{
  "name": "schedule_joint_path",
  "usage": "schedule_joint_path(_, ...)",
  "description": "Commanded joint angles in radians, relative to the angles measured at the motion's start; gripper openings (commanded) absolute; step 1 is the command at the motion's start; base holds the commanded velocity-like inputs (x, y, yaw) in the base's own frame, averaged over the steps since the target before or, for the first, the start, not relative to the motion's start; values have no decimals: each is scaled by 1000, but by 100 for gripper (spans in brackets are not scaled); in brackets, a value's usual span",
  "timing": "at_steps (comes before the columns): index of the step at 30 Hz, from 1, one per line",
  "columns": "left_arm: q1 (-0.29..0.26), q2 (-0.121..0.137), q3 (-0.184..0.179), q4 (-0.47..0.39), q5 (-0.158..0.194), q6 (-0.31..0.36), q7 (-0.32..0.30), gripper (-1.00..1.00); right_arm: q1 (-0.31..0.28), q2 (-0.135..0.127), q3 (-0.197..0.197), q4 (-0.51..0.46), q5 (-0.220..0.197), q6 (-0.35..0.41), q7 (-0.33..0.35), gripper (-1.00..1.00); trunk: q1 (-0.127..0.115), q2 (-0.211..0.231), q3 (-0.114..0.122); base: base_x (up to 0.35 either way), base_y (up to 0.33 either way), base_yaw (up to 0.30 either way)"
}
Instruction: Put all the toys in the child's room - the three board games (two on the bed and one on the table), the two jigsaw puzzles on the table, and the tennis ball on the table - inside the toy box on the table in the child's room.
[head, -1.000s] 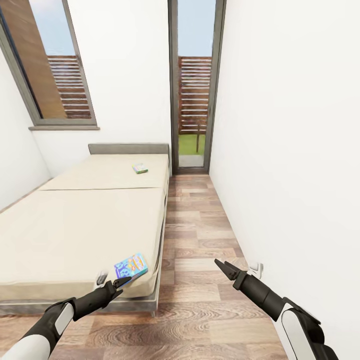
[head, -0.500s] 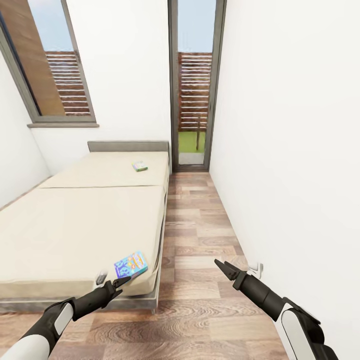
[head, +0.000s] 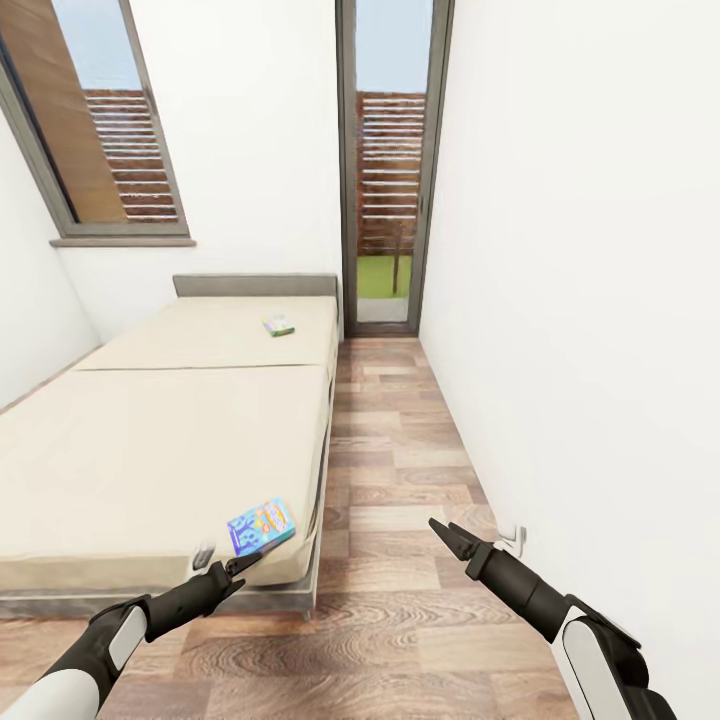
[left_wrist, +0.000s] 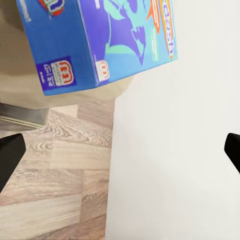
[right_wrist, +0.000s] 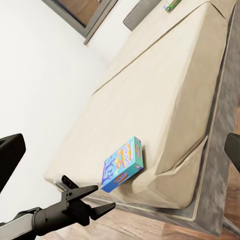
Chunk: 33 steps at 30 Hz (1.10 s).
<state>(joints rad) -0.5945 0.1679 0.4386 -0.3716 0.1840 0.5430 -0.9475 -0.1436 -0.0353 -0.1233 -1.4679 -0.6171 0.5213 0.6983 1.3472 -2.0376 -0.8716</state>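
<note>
**Bedside position: both grippers empty, two board games on the bed**

You face the bed (head: 150, 440), a low, wide unit with a smooth beige mattress, a flat grey frame and a low grey headboard (head: 255, 285). It fills the left half of the head view. The floor (head: 400, 480) to its right is wood plank with a pronounced grain, running to a tall dark-framed glass door (head: 392, 170). A second dark-framed window (head: 110, 130) sits in the plain white wall above the headboard.

Task items in view:
- The blue board game (head: 261, 526) is a thin rectangular box with cartoon print. It lies flat at the near right corner of the mattress, close to the edge. The left wrist view shows its glossy printed lid and blue side wall at close range (left_wrist: 100, 40); the right wrist view shows it from the side (right_wrist: 123, 164).
- The white-and-green board game (head: 278, 325) lies flat on the far part of the mattress, near the headboard and well apart from the blue one.

Gripper status:
- The left gripper (head: 222, 568) hovers just in front of the bed's near corner, below the blue box, not touching it. Its black tapered fingers stand spread with nothing between them; confirm this in the right wrist view (right_wrist: 87, 200).
- The right gripper (head: 448, 535) hangs over the bare floor beside the right wall. Its fingers are parted and empty.
</note>
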Motion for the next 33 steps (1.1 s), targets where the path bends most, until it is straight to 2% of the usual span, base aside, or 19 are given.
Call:
schedule_joint_path(1, -1, 0, 3, 0, 2, 8, -2, 100, -1, 0, -1, 0, -7, 8, 1, 100, 0, 0, -2, 0, 0, 0)
schedule_joint_path(12, -1, -1, 3, 0, 1, 8, -2, 100, -1, 0, -2, 0, -6, 8, 7, 100, 0, 0, -4, 6, 0, 0)
schedule_joint_path(23, -1, -1, 3, 0, 0, 8, -2, 100, -1, 0, -1, 0, -6, 8, 7, 100, 0, 0, -4, 155, 0, 0)
schedule_joint_path(33, -1, -1, 3, 0, 1, 8, -2, 100, -1, 0, -1, 0, -6, 8, 9, 100, 0, 0, -4, 27, 0, 0)
